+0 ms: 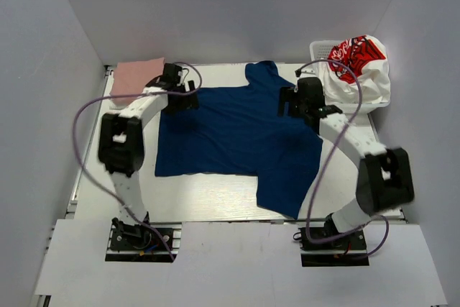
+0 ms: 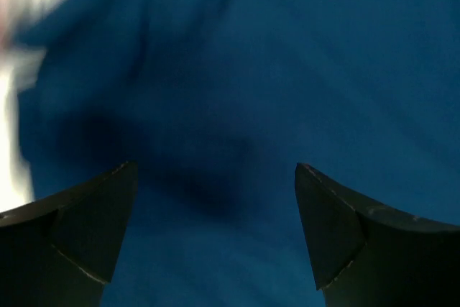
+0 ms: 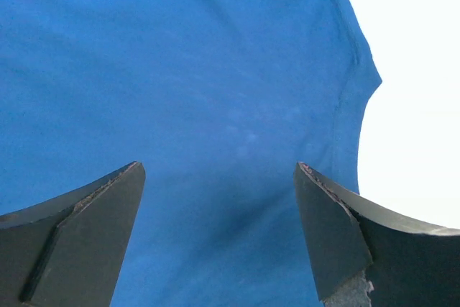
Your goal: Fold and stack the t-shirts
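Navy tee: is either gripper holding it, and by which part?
Nothing is held. The left gripper and right gripper are both open over the navy tee, fingers spread with no fabric pinched between them.

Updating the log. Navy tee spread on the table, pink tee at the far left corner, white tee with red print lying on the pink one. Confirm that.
Wrong on one count: the white tee is not on the pink tee; the top external view shows it heaped in the basket at the far right corner. The rest stands.
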`<state>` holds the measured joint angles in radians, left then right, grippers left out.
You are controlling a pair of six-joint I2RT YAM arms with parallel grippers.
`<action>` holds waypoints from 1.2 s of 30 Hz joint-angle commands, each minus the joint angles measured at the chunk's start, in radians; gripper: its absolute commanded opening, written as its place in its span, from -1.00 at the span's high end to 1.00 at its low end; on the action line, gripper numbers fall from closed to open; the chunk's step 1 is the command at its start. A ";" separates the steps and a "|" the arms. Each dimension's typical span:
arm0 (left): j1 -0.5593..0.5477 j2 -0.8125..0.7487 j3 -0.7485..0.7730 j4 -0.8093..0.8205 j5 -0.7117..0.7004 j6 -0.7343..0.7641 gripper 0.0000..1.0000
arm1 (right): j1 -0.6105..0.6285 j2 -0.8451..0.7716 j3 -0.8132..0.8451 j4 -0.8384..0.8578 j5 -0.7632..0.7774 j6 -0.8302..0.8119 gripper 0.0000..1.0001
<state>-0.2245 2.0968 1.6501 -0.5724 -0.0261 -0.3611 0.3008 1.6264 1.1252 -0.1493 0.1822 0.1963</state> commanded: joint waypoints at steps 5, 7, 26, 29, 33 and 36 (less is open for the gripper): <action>0.016 -0.704 -0.637 -0.056 -0.195 -0.370 -0.99 | 0.078 -0.397 -0.344 -0.018 0.122 0.095 -0.79; 0.016 -0.786 -0.711 -0.162 -0.289 -0.445 -0.99 | 0.087 -0.523 -0.395 -0.062 0.119 0.161 -0.79; 0.054 -0.876 -1.020 -0.080 -0.261 -0.719 -0.65 | 0.397 -0.751 -0.561 -0.435 -0.081 0.238 -0.79; 0.054 -0.857 -1.020 -0.069 -0.261 -0.710 -0.54 | 0.461 -0.728 -0.555 -0.420 -0.072 0.262 -0.79; 0.054 -0.814 -1.067 0.001 -0.226 -0.710 -0.13 | 0.537 -0.682 -0.521 -0.436 -0.011 0.291 -0.79; 0.054 -0.755 -1.078 0.036 -0.178 -0.691 0.25 | 0.610 -0.634 -0.484 -0.478 0.052 0.320 -0.79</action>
<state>-0.1757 1.2881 0.6060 -0.5999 -0.2577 -1.0592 0.8566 0.9668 0.5816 -0.5846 0.1642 0.4706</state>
